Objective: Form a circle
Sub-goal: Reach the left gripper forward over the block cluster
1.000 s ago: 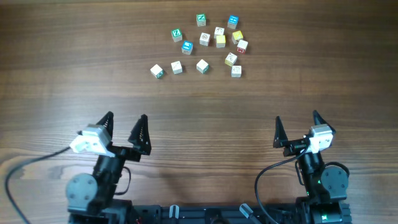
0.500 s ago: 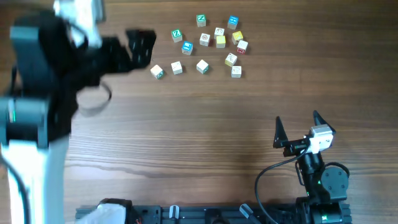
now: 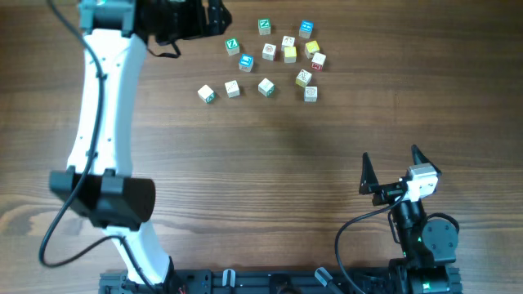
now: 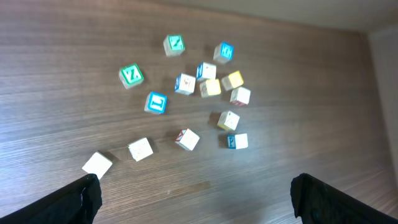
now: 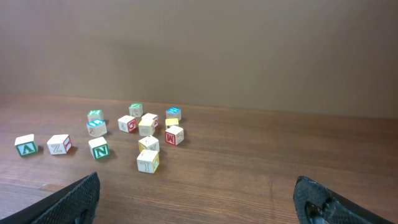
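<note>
I am at the very start of making the circle. The letter blocks (image 3: 265, 86) sit at the far side of the worktop (image 3: 270, 171) in a loose bunch, and I see no neat ring yet. A few white and yellow ones (image 3: 289, 54) are packed close in the middle, and some look like they touch. Green and blue ones lie around them. Three white ones make a short row on the near left.

My left arm is stretched far out. The left fingers (image 4: 84, 199) are wide open with nothing between them. They hover just left of the bunch, closest to the green Z block (image 3: 232, 44). The right fingers (image 5: 74, 200) are wide open too and hold nothing. They sit near me, well apart from the blocks.

I think the step in hand is the reach to the first block. Next I need to pick one block, bring the left fingers down on both sides of it, and close gently. The blocks look small and light, so a bump could knock the neighbours. I would begin with a loose one at the edge.
</note>
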